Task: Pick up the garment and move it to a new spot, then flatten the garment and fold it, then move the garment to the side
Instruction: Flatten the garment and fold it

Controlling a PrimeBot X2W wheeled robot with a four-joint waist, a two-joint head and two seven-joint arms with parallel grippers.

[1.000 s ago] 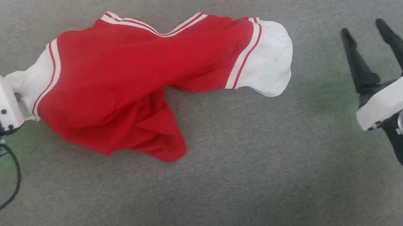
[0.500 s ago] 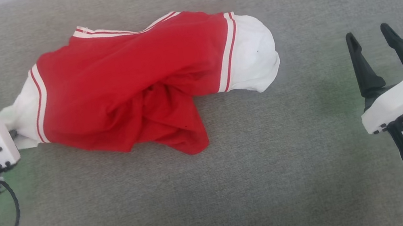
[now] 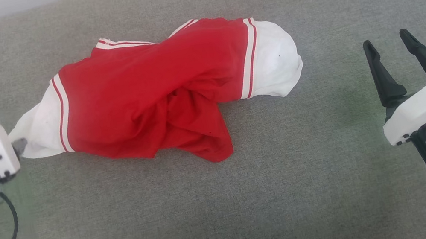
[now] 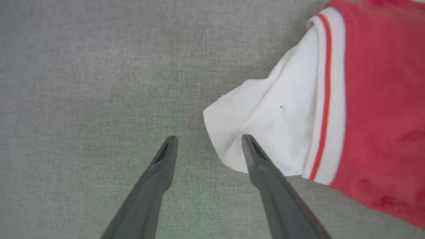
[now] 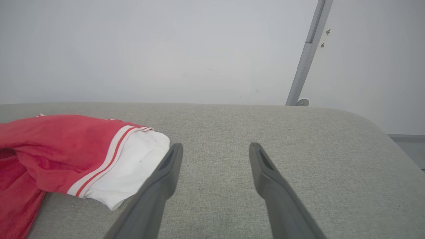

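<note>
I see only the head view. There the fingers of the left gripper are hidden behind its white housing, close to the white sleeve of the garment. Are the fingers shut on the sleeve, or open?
Observer: Open. In the left wrist view the left gripper has its fingers apart, with only the grey surface between them.
Operator: Does a finger touch the garment?
Observer: One fingertip overlaps the edge of the white sleeve of the garment; whether it makes contact I cannot tell.
Operator: What stands behind the surface?
Observer: The right wrist view shows a grey metal post against a pale wall.
</note>
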